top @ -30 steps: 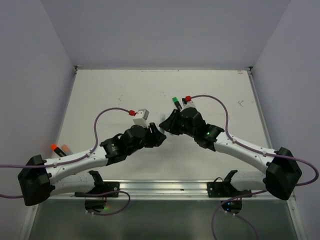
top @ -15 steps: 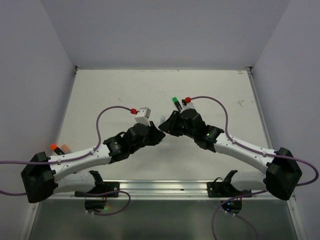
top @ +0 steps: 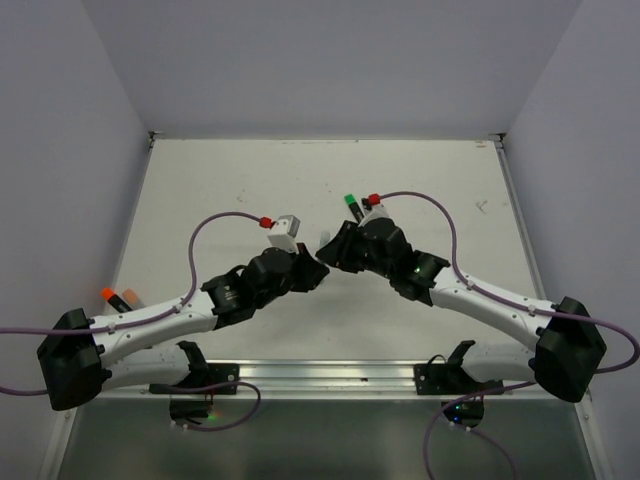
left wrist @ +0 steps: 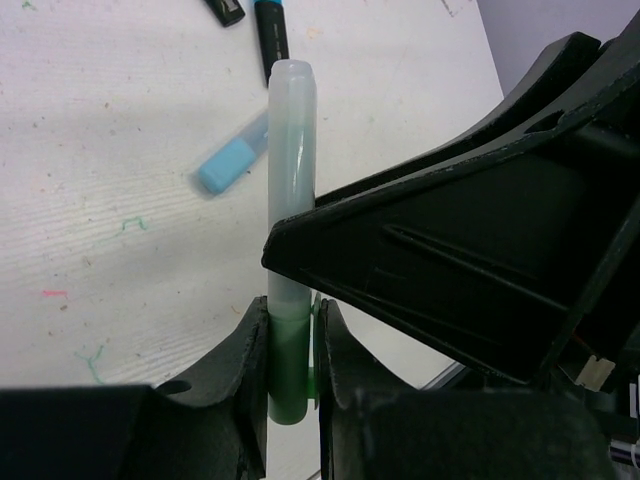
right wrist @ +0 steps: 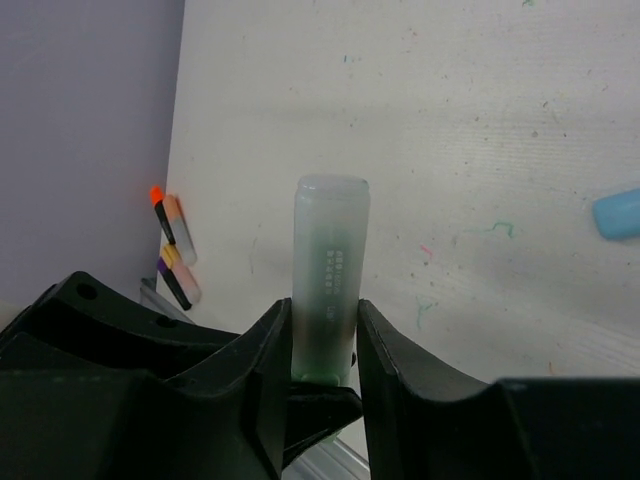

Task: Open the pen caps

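Observation:
A frosted mint marker (left wrist: 290,140) is held in the air between both arms over the middle of the table. My left gripper (left wrist: 292,320) is shut on its green pen cap (left wrist: 287,375) at the lower end. My right gripper (right wrist: 325,320) is opening around the marker's pale body (right wrist: 330,240), just above the cap. In the top view the left gripper (top: 312,268) and the right gripper (top: 330,250) meet tip to tip, and the marker's pale end shows between them. A marker with a light blue cap (left wrist: 232,165) lies on the table below.
A green-capped marker (top: 351,201) lies just beyond the right wrist. Two black markers (left wrist: 270,25) lie further back on the table. Orange-tipped and purple-yellow markers (right wrist: 170,245) rest by the left wall, and they show as markers (top: 115,297) in the top view.
My left gripper has closed on the green cap. The right gripper has opened a little around the marker body.

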